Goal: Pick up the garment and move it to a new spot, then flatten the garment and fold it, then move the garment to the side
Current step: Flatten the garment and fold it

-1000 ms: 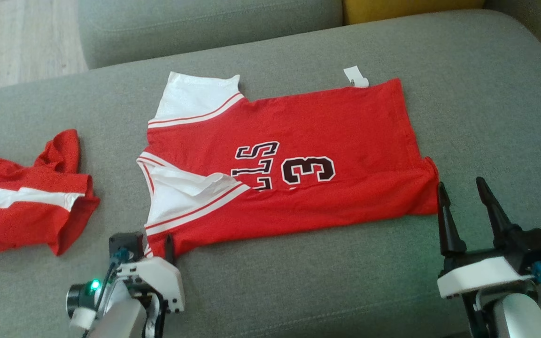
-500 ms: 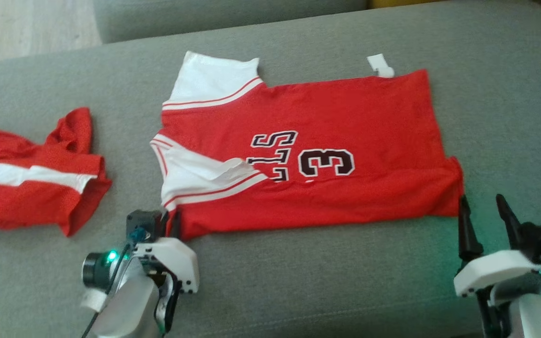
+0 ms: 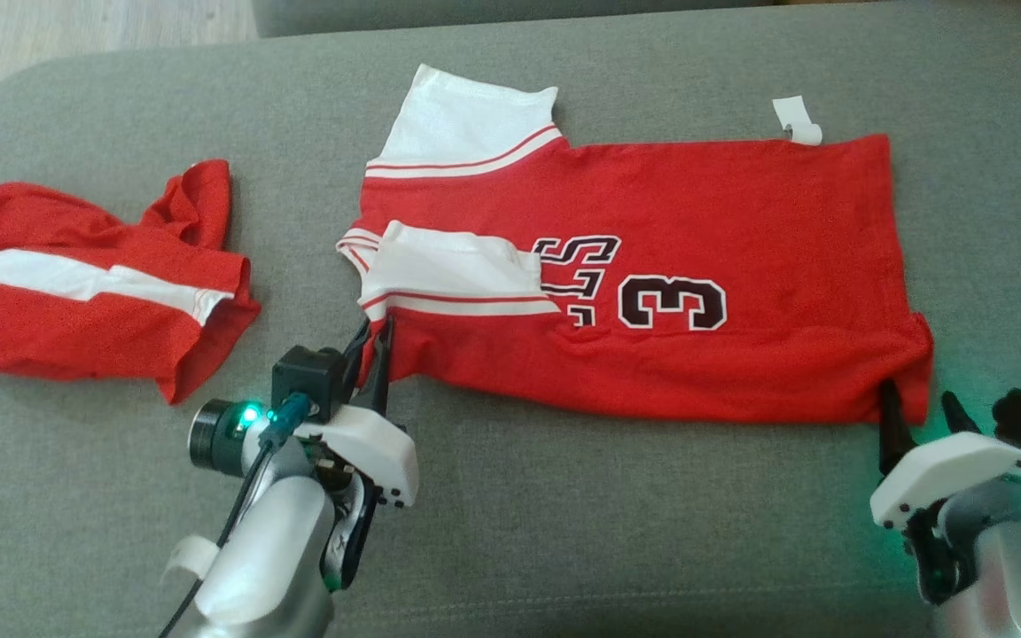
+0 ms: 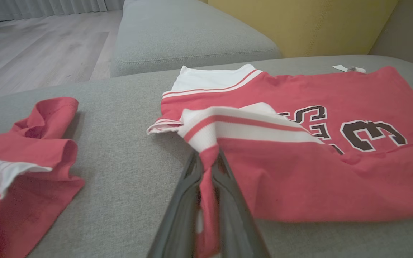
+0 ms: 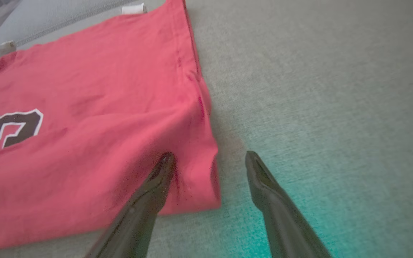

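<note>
Grey sofa seat [image 3: 564, 532], wood floor [image 4: 31, 53] beyond, yellow cushion [image 4: 299, 25] behind; left claw [image 4: 208, 157] pinched on red jersey [image 3: 697, 221] corner; right claw [image 5: 210, 159] spread wide, one finger over jersey edge.

- A grey fabric sofa cushion [image 3: 564, 532] carries everything
- The red jersey [image 3: 741, 230] with white sleeves lies spread across its middle, number up
- A crumpled red garment [image 3: 76, 292] with a white stripe lies well apart, left
- A white tag [image 3: 796, 120] lies at the jersey's far edge

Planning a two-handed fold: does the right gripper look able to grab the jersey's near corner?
Probably yes: the right gripper is open, straddling that corner of the jersey, with nothing on the sofa in its way.
</note>
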Controlling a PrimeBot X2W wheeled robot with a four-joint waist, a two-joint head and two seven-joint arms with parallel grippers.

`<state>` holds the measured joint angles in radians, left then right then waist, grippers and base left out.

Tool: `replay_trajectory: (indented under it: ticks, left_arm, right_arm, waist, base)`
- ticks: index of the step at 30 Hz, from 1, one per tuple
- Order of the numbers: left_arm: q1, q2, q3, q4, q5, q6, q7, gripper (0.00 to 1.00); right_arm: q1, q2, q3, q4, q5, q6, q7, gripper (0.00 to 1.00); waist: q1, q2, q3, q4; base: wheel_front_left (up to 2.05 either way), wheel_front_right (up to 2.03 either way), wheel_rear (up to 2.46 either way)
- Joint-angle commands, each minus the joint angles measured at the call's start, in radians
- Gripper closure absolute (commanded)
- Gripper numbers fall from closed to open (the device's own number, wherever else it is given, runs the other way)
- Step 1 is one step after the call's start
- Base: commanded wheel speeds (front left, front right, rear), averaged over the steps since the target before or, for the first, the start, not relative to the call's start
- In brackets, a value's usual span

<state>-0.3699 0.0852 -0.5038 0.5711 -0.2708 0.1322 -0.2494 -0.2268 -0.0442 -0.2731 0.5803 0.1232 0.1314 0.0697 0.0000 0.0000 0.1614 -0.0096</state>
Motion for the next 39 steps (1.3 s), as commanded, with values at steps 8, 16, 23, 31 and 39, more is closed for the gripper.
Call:
replay_trajectory:
  ticks: [8, 16, 23, 31, 39]
  left_arm:
    - [-0.009, 0.028, 0.035, -0.074, 0.01, 0.008, -0.012, 1.0]
    - [0.012, 0.04, 0.038, -0.046, -0.006, 0.009, -0.01, 1.0]
    - [0.069, 0.048, 0.033, -0.009, -0.031, 0.003, 0.009, 1.0]
    - [0.16, 0.052, 0.026, -0.017, -0.058, 0.011, 0.023, 1.0]
    - [0.203, 0.054, 0.015, -0.035, -0.074, 0.027, 0.075, 0.01]
  right_arm:
    - [-0.095, -0.006, 0.023, 0.061, 0.019, -0.001, 0.031, 0.58]
    - [-0.095, -0.006, 0.01, 0.064, -0.024, -0.001, 0.027, 1.0]
    - [-0.029, -0.007, 0.001, -0.006, -0.047, -0.001, 0.107, 1.0]
    - [0.109, -0.028, 0.014, -0.168, -0.015, -0.001, 0.257, 1.0]
    - [0.196, -0.033, 0.023, -0.305, -0.021, -0.001, 0.319, 0.0]
  waist:
    - [0.0, 0.0, 0.028, 0.007]
    - [0.0, 0.0, -0.007, -0.006]
    - [0.0, 0.0, -0.093, -0.015]
    - [0.0, 0.0, -0.171, -0.018]
    - [0.0, 0.0, -0.17, -0.03]
  base:
    - [0.0, 0.0, 0.0]
    - [0.0, 0.0, 0.0]
    - [0.0, 0.0, 0.0]
    - [0.0, 0.0, 0.0]
    - [0.0, 0.0, 0.0]
